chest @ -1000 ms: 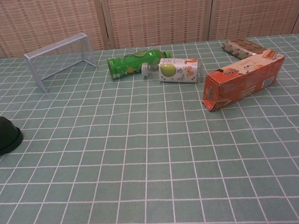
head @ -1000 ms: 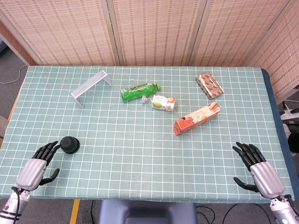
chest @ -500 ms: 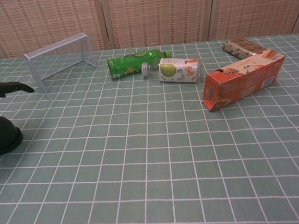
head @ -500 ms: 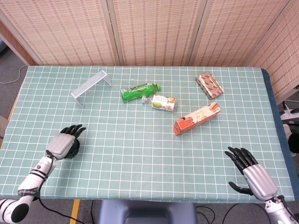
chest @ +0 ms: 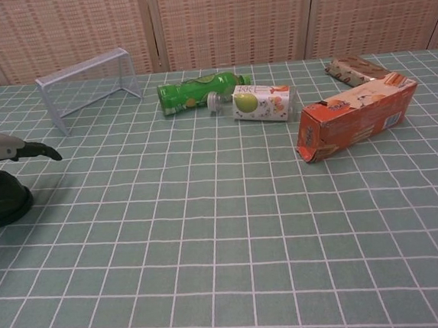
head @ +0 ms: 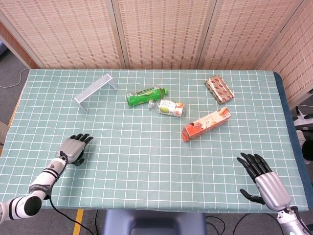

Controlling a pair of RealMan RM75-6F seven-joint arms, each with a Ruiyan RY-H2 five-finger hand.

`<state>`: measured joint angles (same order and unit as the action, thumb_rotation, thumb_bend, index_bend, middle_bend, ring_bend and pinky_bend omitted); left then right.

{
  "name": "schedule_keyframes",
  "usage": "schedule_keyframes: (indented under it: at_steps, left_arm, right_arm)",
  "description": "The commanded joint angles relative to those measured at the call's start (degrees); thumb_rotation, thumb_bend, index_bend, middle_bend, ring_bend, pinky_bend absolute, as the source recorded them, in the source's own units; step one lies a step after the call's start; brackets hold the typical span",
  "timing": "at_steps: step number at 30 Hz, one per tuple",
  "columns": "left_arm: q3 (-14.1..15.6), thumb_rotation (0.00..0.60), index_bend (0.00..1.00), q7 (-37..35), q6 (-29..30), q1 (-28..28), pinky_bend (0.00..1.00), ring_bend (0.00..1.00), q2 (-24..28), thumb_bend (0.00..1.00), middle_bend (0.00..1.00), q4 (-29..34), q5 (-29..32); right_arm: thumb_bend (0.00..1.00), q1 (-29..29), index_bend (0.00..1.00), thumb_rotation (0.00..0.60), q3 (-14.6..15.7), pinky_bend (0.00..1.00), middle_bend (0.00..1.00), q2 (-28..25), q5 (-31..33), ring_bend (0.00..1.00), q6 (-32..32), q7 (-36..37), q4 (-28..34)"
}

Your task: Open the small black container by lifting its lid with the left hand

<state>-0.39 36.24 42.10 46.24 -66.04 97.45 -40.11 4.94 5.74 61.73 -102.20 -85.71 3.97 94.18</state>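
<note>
Left hand [head: 72,149] is right over the container [chest: 2,204] at the near-left of the worktop [head: 146,147], palm down on top of it, fingers [chest: 40,152] reaching out past the lid; in the head view the hand covers the little black pot almost completely, and in the chest view the dark base sits on the cloth under the palm. Whether the fingers actually have the lid, I cannot tell from either view. Right hand [head: 266,180] is at the near-right edge, well apart from everything, fingers spread and holding nothing. Count on the checked cloth: one container, one wire rack [head: 95,91] at the far left, two bottles lying touching in the middle, a green bottle [head: 145,96] and a white bottle [head: 169,108], one orange carton [head: 206,124] on its side to their right, and one wrapped snack pack [head: 219,88] at the far right.
</note>
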Motion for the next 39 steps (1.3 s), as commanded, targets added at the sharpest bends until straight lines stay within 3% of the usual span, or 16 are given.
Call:
schedule_keyframes:
  at_steps: [1, 14, 19, 26, 32, 39]
  left_arm:
    - [2.36, 0.6, 0.0, 2.33, 0.84, 2.45, 0.15, 0.0, -0.55, 0.38, 0.0, -0.08, 4.13]
    - [5.73, 0.6, 0.0, 1.84, 0.08, 5.0, 0.16, 0.0, -2.97, 0.36, 0.0, -5.19, 8.03]
    - [6.52, 0.6, 0.07, 0.55, -0.21, 5.02, 0.24, 0.02, -3.26, 0.36, 0.08, -6.21, 7.76]
    - [7.17, 0.6, 0.12, -1.51, -1.56, 5.12, 0.32, 0.04, -4.13, 0.36, 0.1, -8.65, 7.4]
    - [7.84, 0.6, 0.23, -2.66, -1.22, 4.69, 0.43, 0.15, -4.65, 0.36, 0.2, -10.02, 5.77]
    - [8.1, 0.6, 0.38, -3.77, 0.19, 3.75, 0.65, 0.35, -5.2, 0.36, 0.36, -11.16, 3.76]
  right_arm:
    - [0.18, 0.1, 0.0, 0.6, 0.02, 0.0, 0.0, -0.34, 0.14, 0.0, 0.09, 0.61, 0.1]
    - [0.18, 0.0, 0.0, 0.6, 0.17, 0.0, 0.0, -1.16, 0.04, 0.0, -0.31, 1.5, 0.69]
    - [0.18, 0.15, 0.0, 0.6, 0.02, 0.0, 0.0, -0.88, 0.48, 0.0, 0.27, 1.01, 0.61]
    - [0.18, 0.28, 0.0, 0.6, -0.19, 0.0, 0.0, -0.64, 1.01, 0.0, 0.71, 0.69, 0.66]
    - [0.18, 0.21, 0.0, 0.6, -0.13, 0.0, 0.0, -0.71, 0.95, 0.0, 0.64, 0.63, 0.88]
    - [0.18, 0.25, 0.0, 0.6, -0.17, 0.0, 0.0, -0.73, 1.0, 0.0, 0.68, 0.71, 0.9]
